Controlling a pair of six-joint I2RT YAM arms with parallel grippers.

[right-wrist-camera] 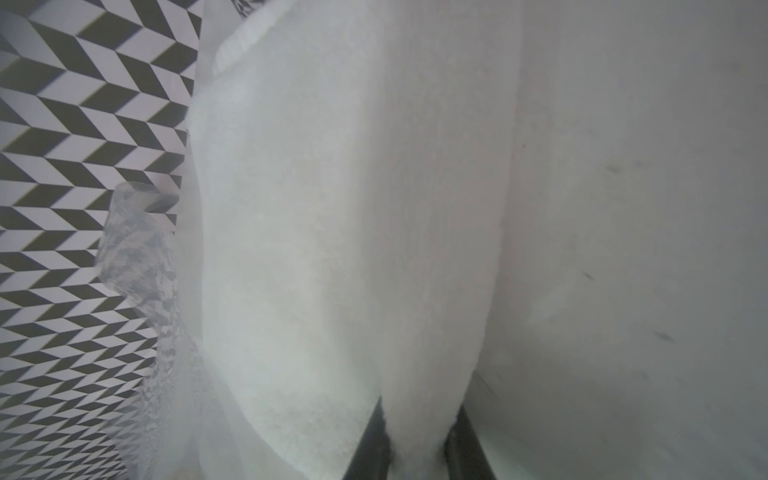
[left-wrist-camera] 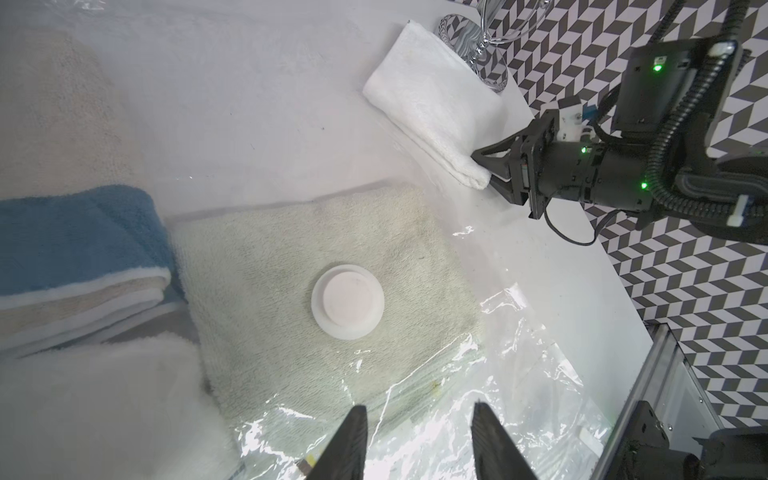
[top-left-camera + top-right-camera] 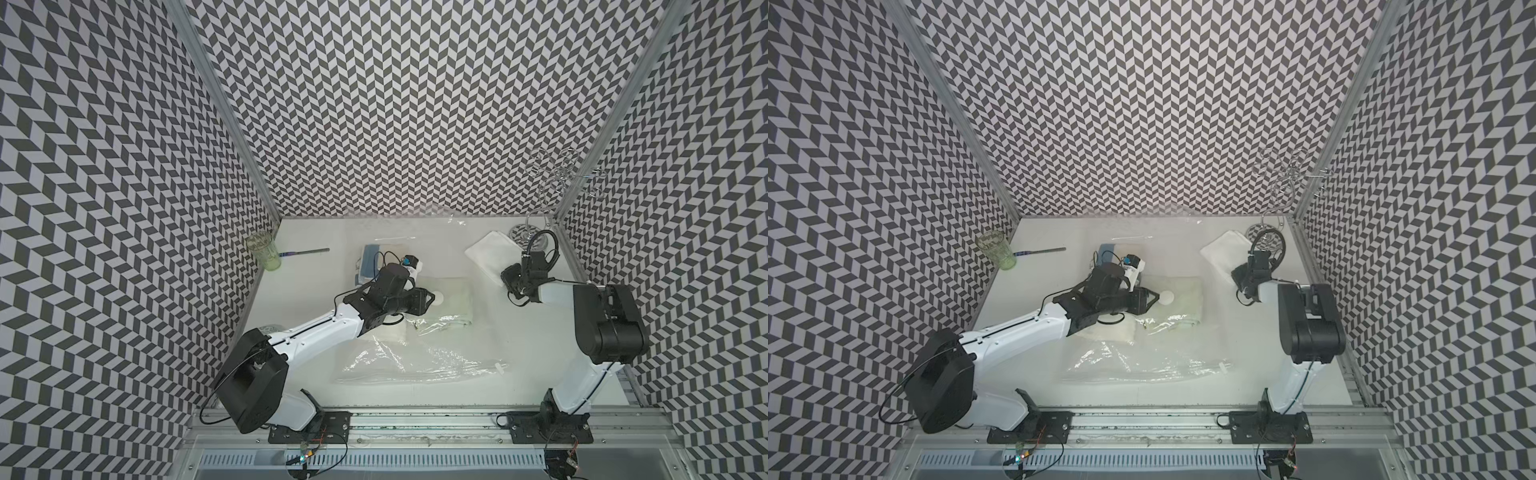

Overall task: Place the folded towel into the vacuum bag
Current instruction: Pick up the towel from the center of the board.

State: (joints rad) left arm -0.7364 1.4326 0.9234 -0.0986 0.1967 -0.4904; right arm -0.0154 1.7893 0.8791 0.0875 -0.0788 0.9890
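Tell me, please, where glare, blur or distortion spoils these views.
Left wrist view: white glare streaks on the crinkled transparent plastic vacuum bag, though its round white valve is sharp. Right wrist view: hazy throughout, the folded white towel out of focus. Both top views: sharp, with small glints on the bag.

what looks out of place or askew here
Nothing is spilled or broken. The vacuum bag lies crumpled and wrinkled at its near end, and the folded white towel outside it sits diagonally by the far right corner, one corner pinched in the right tool.
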